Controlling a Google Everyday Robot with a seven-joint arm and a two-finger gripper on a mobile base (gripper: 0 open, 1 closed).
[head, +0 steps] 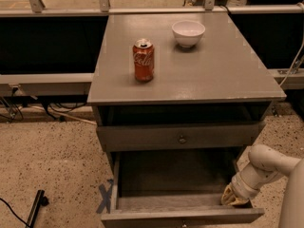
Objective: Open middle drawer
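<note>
The middle drawer (180, 216) is pulled well out below the grey cabinet, and its empty grey inside (171, 175) shows. Its front lies at the bottom edge of the camera view, with only a hint of the knob. My gripper (233, 199) sits low at the drawer's right front corner, just inside or against the right wall, on the end of my white arm (266, 167), which comes in from the right. Above the open drawer, a slimmer grey drawer (142, 137) with a small round knob (182, 139) is closed.
On the cabinet top (213, 75) stand a red soda can (143, 61) and a white bowl (188, 33). A blue tape cross (104, 198) marks the speckled floor left of the drawer. A black object (35, 208) and cables lie at the far left.
</note>
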